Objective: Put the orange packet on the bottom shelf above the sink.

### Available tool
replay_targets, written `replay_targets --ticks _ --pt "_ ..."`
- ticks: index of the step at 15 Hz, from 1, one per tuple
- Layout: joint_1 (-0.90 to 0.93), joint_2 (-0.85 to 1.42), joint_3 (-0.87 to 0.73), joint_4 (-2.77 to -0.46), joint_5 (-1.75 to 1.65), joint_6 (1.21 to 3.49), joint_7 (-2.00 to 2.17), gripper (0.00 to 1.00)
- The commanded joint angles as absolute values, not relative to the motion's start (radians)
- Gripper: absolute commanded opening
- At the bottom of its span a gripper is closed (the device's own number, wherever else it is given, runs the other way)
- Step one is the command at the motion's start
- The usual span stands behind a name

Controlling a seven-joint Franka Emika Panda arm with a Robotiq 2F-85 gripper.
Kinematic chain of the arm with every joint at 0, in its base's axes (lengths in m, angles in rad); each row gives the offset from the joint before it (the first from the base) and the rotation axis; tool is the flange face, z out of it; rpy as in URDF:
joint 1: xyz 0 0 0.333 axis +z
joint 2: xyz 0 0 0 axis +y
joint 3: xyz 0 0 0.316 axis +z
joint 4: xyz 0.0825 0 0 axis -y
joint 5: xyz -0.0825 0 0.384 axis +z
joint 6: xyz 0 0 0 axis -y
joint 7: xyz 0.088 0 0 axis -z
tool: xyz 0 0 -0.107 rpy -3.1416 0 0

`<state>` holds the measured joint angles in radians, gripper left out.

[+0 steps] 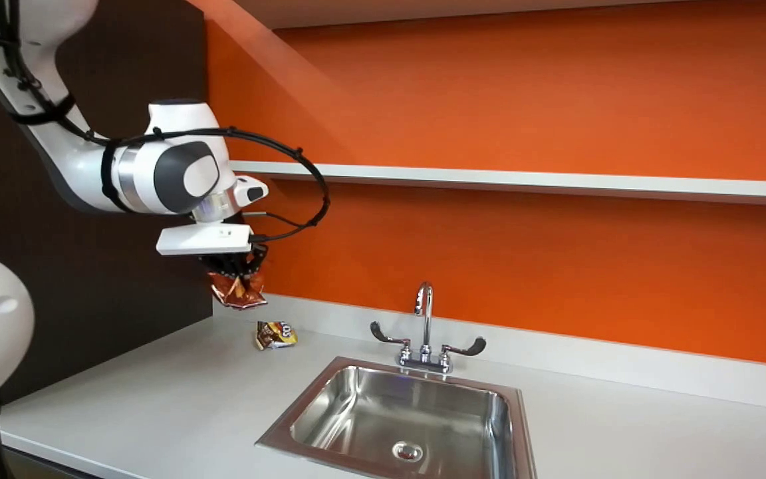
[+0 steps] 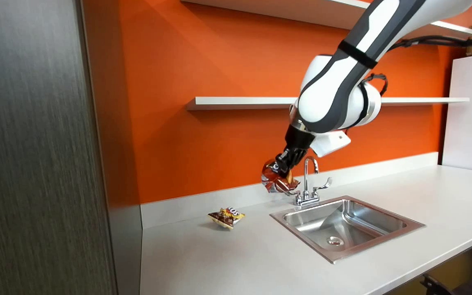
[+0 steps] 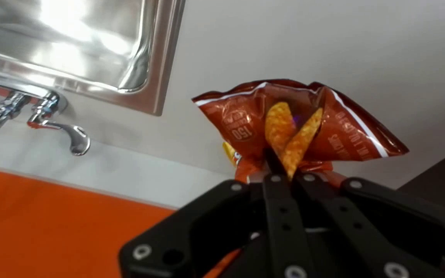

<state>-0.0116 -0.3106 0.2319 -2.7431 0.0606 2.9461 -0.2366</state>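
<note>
Jaws of the gripper (image 2: 285, 167) are pinched tight on the orange packet (image 3: 296, 127), holding it in the air, its lower part fanned out beneath them. Below the jaws spreads a smooth pale countertop (image 1: 143, 399), where a smaller brown-and-yellow wrapped snack (image 2: 226, 217) lies. Down and to the right of the jaws in both exterior views, the sink (image 1: 308, 401) is set into that surface, backed by a white backsplash (image 1: 622, 367). Higher than the jaws, the bottom shelf (image 1: 522, 178) crosses an orange wall (image 1: 522, 266). Left of the jaws in both views stands a dark panel (image 1: 90, 286); far to their right, in an exterior view, a white panel (image 2: 471, 110).
</note>
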Motion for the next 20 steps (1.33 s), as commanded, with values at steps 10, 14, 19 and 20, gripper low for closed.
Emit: replay_targets --ticks 10,14,19,20 --pt "-0.009 -0.658 0.200 -2.622 -0.057 2.805 0.014 0.01" --pt "-0.034 -0.640 0.220 -2.528 -0.068 2.816 0.062 0.01" --pt "-0.085 -0.577 0.252 -2.419 -0.101 2.836 0.110 0.01" --pt "-0.101 -0.559 0.264 -2.395 -0.113 2.835 0.122 0.01"
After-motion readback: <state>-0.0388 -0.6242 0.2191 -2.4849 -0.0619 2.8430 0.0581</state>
